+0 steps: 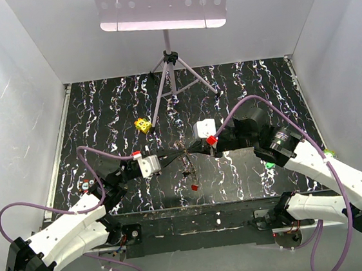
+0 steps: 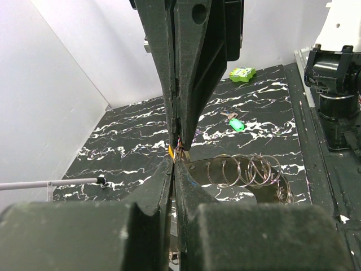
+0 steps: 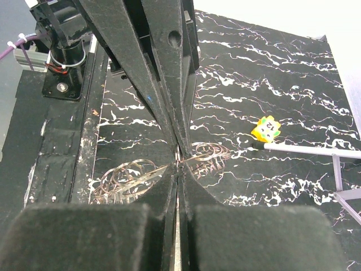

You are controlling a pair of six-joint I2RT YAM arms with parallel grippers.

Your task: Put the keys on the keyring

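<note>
Both grippers meet tip to tip over the middle of the table, and the keyring (image 1: 186,164) dangles between them. My left gripper (image 1: 178,154) (image 2: 174,162) is shut on its metal edge. Wire loops of the keyring (image 2: 248,169) spread to the right of the fingers. My right gripper (image 1: 193,150) (image 3: 178,164) is shut on the same bundle, and loops of the keyring (image 3: 125,176) fan out on both sides. A speck of orange (image 2: 171,151) shows where the tips pinch. A red-headed key (image 1: 193,187) sits just below the ring. A green-headed key (image 1: 269,164) (image 2: 236,124) lies on the table.
A yellow dotted cube (image 1: 143,124) (image 3: 266,129) lies by a leg of the tripod stand (image 1: 172,78) at the back. A green toy (image 2: 242,73) sits near the table's right edge. White walls close in both sides and the back.
</note>
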